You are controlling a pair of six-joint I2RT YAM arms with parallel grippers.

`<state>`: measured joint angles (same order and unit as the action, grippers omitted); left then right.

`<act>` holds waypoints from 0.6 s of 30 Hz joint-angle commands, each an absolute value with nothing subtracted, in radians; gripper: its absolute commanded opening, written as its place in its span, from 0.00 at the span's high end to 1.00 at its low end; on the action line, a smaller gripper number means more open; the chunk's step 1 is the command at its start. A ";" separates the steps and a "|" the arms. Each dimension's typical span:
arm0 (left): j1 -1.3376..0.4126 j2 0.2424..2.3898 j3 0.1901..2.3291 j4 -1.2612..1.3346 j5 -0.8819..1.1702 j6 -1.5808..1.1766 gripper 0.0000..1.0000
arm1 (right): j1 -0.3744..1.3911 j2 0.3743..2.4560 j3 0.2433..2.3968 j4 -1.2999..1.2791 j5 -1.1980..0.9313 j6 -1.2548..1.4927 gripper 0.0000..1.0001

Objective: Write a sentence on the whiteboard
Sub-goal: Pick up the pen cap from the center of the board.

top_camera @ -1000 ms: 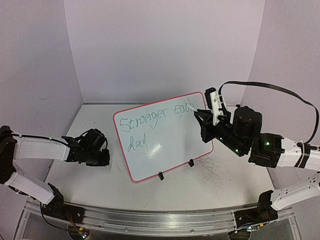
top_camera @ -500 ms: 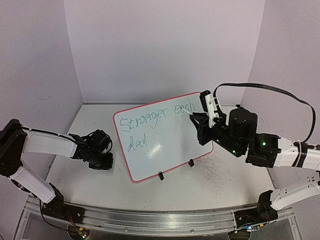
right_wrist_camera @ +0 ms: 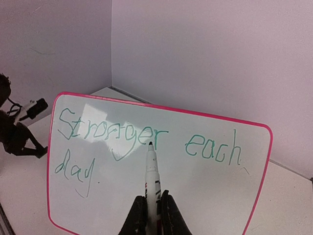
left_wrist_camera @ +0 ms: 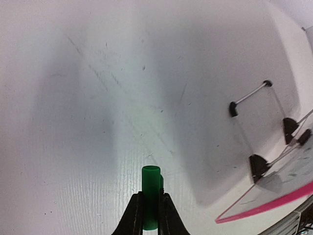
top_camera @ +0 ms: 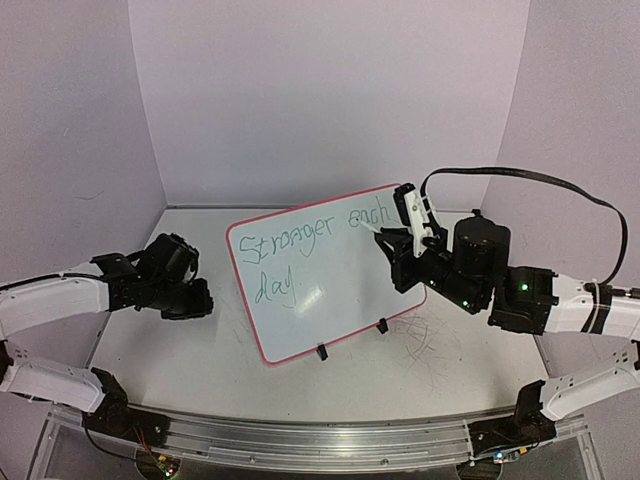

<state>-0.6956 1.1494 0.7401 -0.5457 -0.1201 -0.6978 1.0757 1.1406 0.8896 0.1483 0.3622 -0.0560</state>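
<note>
The whiteboard (top_camera: 335, 295) stands tilted on two black clip feet at mid-table, its rim pink-red. The sentence (top_camera: 300, 245), in green handwriting, reads "Stronger each" over "day." My right gripper (top_camera: 398, 248) is shut on a white marker (top_camera: 412, 212) in front of the board's right part. In the right wrist view the marker (right_wrist_camera: 152, 171) points at the board (right_wrist_camera: 205, 196), its tip by the end of "Stronger" (right_wrist_camera: 112, 133); I cannot tell if it touches. My left gripper (top_camera: 185, 297) is left of the board, shut on a green marker cap (left_wrist_camera: 150, 191).
The left wrist view shows the board's pink lower corner (left_wrist_camera: 274, 203) and black clip feet (left_wrist_camera: 257, 166) at the right, over the scuffed white tabletop (left_wrist_camera: 98, 122). Purple walls close the back and sides. A black cable (top_camera: 560, 180) arcs over the right arm.
My right gripper has shifted left with the marker, from the end of "each" toward the board's middle. My left arm has pulled back left, away from the board, still holding the cap.
</note>
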 commanded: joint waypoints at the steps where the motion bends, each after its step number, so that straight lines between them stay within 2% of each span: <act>1: -0.698 1.023 0.847 -0.679 -0.147 -0.743 0.97 | 1.039 1.164 0.959 0.152 0.249 -0.065 1.00; 6: -0.698 0.904 0.933 -0.709 -0.098 -0.699 0.98 | 1.014 1.169 1.004 0.111 0.185 -0.085 1.00; 11: -0.698 0.817 1.005 -0.699 0.040 -0.550 0.98 | 1.009 1.185 1.035 0.090 0.143 -0.096 1.00; 18: -0.698 0.822 0.978 -0.528 0.318 -0.349 0.98 | 0.998 1.255 1.114 0.014 -0.115 -0.107 1.00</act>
<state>-0.6956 0.7917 0.9722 -0.6508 0.1216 -0.5090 1.0089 1.2164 1.0360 0.0659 0.0743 -0.0933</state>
